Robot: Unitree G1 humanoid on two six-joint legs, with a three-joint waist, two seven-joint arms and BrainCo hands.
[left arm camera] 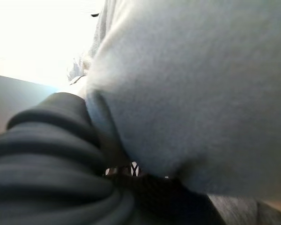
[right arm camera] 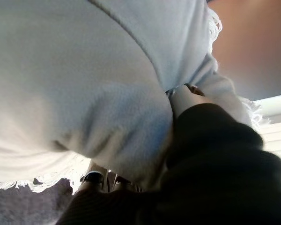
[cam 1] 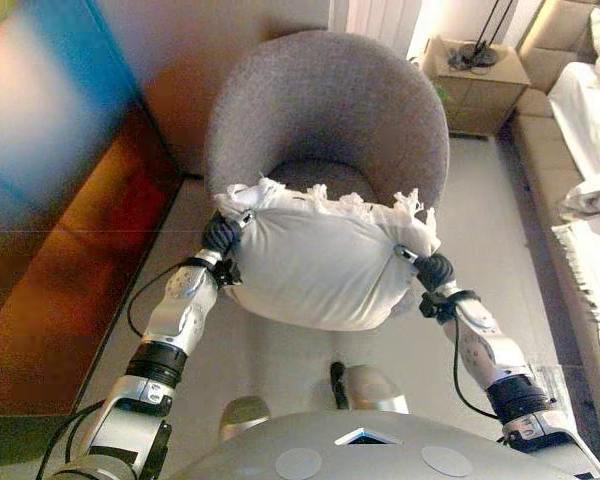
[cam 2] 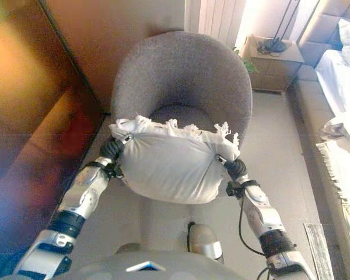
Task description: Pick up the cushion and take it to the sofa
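Observation:
A white cushion with a fringed edge is held between my two hands, lifted in front of a round grey armchair. My left hand grips the cushion's left end, with the thumb on top and the fingers hidden underneath. My right hand grips the right end the same way. In the right wrist view the thumb presses into the cushion and the fingertips show below it. In the left wrist view the cushion fills the frame above the dark cover.
A wooden panel wall runs close along the left. A bedside cabinet with a lamp stands at the back right. A bed with pale covers and a fringed throw lines the right side. Pale floor lies between.

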